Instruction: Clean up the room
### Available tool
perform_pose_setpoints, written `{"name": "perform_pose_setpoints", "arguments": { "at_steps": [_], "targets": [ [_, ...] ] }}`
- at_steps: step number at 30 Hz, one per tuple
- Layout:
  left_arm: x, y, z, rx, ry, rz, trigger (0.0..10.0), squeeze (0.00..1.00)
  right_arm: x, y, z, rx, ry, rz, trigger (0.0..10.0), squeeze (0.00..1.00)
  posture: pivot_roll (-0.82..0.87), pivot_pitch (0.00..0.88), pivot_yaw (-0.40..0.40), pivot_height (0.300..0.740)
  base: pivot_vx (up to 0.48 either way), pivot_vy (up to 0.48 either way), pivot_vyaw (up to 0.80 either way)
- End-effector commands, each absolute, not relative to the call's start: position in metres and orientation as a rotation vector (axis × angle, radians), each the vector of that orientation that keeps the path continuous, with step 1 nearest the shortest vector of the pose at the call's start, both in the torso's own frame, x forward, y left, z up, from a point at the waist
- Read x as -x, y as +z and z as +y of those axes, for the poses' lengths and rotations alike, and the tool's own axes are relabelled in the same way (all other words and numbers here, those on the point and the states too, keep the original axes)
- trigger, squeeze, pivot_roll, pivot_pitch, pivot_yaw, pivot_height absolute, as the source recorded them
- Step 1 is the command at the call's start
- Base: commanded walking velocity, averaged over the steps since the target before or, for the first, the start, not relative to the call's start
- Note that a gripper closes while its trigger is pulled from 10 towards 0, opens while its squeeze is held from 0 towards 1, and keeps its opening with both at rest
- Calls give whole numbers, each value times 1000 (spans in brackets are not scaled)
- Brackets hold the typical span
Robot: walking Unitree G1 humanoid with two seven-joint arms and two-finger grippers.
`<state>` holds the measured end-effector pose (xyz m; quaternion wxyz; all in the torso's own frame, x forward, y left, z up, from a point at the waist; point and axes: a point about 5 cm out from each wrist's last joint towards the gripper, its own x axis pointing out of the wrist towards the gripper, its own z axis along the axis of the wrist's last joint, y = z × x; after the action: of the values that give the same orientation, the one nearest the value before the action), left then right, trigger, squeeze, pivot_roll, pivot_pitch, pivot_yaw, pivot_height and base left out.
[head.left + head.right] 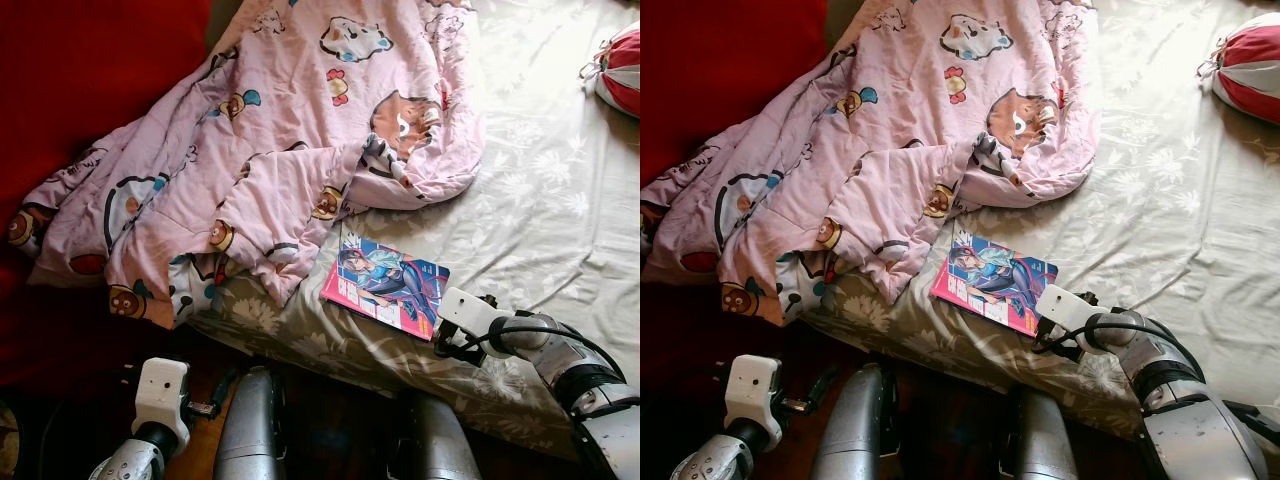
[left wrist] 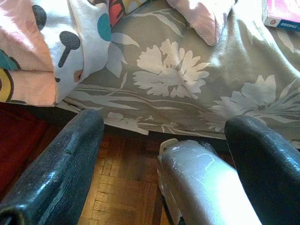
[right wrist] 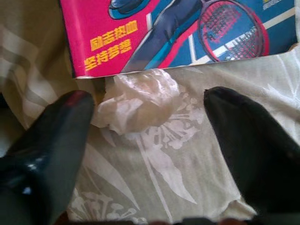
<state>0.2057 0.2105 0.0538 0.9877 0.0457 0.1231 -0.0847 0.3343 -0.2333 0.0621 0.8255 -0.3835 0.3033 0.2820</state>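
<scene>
Covering most of the scene, the bed (image 1: 560, 200) wears a pale floral sheet, and a pink cartoon quilt (image 1: 270, 140) spills from twelve o'clock down to nine, hanging off the edge. A red-and-white striped cushion (image 1: 620, 65) sits at two o'clock. Near the bed's front edge, around five o'clock, lies a bright magazine (image 1: 388, 284), and touching its near edge is a small crumpled tissue (image 3: 136, 101). The right hand (image 3: 145, 136) hovers over that tissue with its fingers spread wide, one on each side, holding nothing. The left hand (image 2: 164, 140) hangs low at seven o'clock above the wood floor (image 2: 122, 192), also wide and empty. The likely slip: closing here could pinch the sheet or catch the magazine corner along with the tissue, since all three lie so close together.
</scene>
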Motion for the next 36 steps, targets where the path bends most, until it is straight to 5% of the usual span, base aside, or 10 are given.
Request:
{"name": "perform_pose_setpoints", "arguments": {
  "at_steps": [1, 6, 7, 8, 9, 23, 24, 25, 27, 36],
  "targets": [
    [-197, 47, 212, -100, -176, 289, 10000, 0, -324, 49, -234, 798, 623, 696, 0, 0, 276, 320, 21, 607, 0, 0, 0],
    [-197, 48, 212, -100, -175, 289, 10000, 0, -322, 45, -234, 803, 625, 711, 1020, 0, 278, 322, 20, 607, 0, 0, 0],
    [-196, 48, 212, -100, -174, 291, 10000, 0, -321, 44, -234, 801, 625, 715, 2784, 0, 278, 322, 20, 607, 0, 0, 0],
    [-195, 47, 212, -100, -173, 293, 10000, 0, -321, 44, -234, 809, 623, 716, 8902, 0, 278, 322, 20, 607, 0, 0, 0],
    [-194, 47, 212, -99, -172, 295, 10000, 0, -321, 43, -234, 811, 613, 717, 10000, 0, 278, 322, 20, 607, 0, 0, 0],
    [-190, 47, 209, -112, -181, 298, 10000, 0, -323, 43, -229, 838, 564, 657, 10000, 0, 287, 337, 23, 607, 0, 0, 0],
    [-188, 47, 209, -113, -183, 302, 10000, 0, -323, 42, -229, 842, 561, 662, 7647, 0, 287, 338, 23, 607, 0, 0, 0],
    [-188, 47, 209, -113, -183, 302, 10000, 0, -323, 42, -229, 842, 561, 662, 7647, 0, 287, 338, 23, 607, 0, 0, 0],
    [-186, 46, 210, -116, -183, 307, 10000, 0, -322, 41, -229, 839, 563, 669, 0, 0, 289, 339, 23, 607, 0, 0, 0],
    [-186, 46, 209, -117, -185, 309, 10000, 0, -319, 36, -226, 838, 574, 679, 0, 0, 292, 340, 23, 607, 0, 0, 0]
  ]
}}
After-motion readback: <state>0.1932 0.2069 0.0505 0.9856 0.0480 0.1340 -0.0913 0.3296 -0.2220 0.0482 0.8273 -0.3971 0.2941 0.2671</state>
